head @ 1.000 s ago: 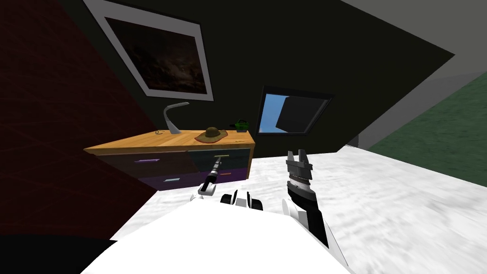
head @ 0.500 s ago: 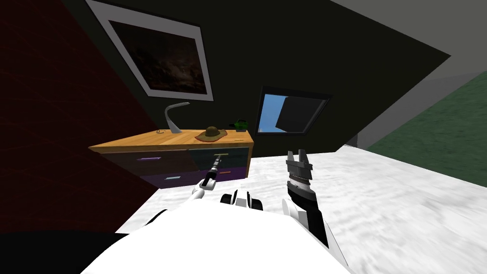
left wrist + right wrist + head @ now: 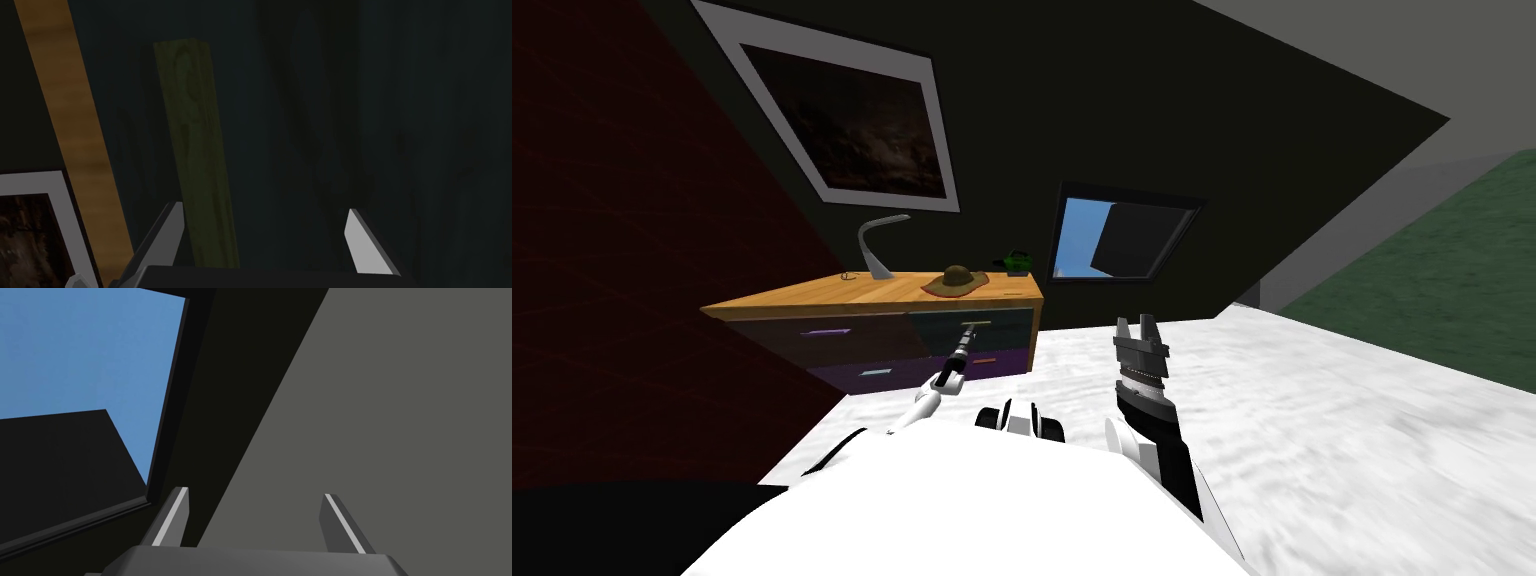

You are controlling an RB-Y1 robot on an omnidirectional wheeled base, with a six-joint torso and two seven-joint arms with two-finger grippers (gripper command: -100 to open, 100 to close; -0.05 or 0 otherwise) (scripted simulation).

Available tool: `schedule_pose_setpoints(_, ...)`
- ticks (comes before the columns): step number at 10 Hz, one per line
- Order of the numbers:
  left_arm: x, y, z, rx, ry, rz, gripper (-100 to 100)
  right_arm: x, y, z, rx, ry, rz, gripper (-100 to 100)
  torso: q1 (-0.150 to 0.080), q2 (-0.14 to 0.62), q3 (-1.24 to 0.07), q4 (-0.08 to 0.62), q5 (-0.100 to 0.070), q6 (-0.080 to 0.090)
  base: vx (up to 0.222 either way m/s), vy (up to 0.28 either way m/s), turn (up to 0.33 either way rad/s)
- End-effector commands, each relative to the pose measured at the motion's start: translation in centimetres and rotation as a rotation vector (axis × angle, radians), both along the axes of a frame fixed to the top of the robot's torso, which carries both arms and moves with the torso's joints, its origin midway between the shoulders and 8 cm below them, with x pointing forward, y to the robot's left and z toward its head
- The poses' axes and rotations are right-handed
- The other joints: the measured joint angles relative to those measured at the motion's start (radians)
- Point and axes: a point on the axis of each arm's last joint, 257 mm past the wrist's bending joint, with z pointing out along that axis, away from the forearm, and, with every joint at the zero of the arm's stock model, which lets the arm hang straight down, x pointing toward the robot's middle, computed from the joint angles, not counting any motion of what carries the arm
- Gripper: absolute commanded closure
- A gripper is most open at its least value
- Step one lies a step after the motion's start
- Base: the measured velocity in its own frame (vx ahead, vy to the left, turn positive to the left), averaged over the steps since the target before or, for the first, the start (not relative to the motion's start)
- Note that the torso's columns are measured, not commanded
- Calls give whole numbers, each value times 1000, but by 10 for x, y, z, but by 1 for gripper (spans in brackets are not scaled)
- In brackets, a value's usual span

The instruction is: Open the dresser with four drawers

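Ahead at about 11 o'clock stands the dresser (image 3: 812, 297), wooden-topped, against the dark wall. The left gripper (image 3: 265, 209) is spread wide at the top drawer (image 3: 380, 100) on the 3 o'clock side, with the olive bar handle (image 3: 197, 150) between its fingers, close beside 1 of them. The drawer looks rigid and probably weighty, and should slide straight if that stiff bar is pinched mid-length. The right gripper (image 3: 1137, 322), at 1 o'clock, hangs wide too. No writing is legible.

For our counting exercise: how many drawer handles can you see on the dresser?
4: upper-left handle, upper-right handle at the left gripper, lower-left handle, lower-right handle. None looks hidden.
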Motion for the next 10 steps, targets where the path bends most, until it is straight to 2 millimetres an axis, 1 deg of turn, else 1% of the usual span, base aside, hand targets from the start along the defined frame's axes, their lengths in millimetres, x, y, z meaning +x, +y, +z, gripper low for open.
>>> schedule_pose_setpoints(1, 14, 2, 10, 2, -24, -3, -100, 0, 0, 0, 0, 0, 0, 0, 1, -2, -1, -2, 1, 0, -1, -11, -4)
schedule_pose_setpoints(3, 5, 8, -12, 3, 27, 11, -100, 0, 0, 0, 0, 0, 0, 0, 3, -3, -2, -3, 2, 0, 8, 2, 0)
schedule_pose_setpoints(4, 4, 8, -14, 3, 32, 12, -100, 0, 0, 0, 0, 0, 0, 0, 2, -2, -2, -3, 2, 0, 5, 5, -3)
schedule_pose_setpoints(5, 21, 25, 11, 11, -16, 21, -100, 0, 0, 0, 0, 0, 0, 0, 4, -4, -3, -6, 4, 0, -47, -41, -10)
schedule_pose_setpoints(6, 28, 23, 18, 11, -27, 16, -100, 0, 0, 0, 0, 0, 0, 0, 2, -2, -2, -5, 3, 0, -56, -53, 3)
schedule_pose_setpoints(8, 18, 30, -6, 13, 29, 33, -100, 0, 0, 0, 0, 0, 0, 0, 1, -2, -1, -3, 2, 0, -19, -16, 0)
schedule_pose_setpoints(9, 33, 49, 22, 22, -22, 47, -100, 0, 0, 0, 0, 0, 0, 0, 2, -2, -2, -3, 2, 0, -43, -37, -8)
schedule_pose_setpoints(10, 40, 47, 28, 22, -29, 44, -100, 0, 0, 0, 0, 0, 0, 0, 0, 0, -1, -2, 2, 0, -48, -52, 3)
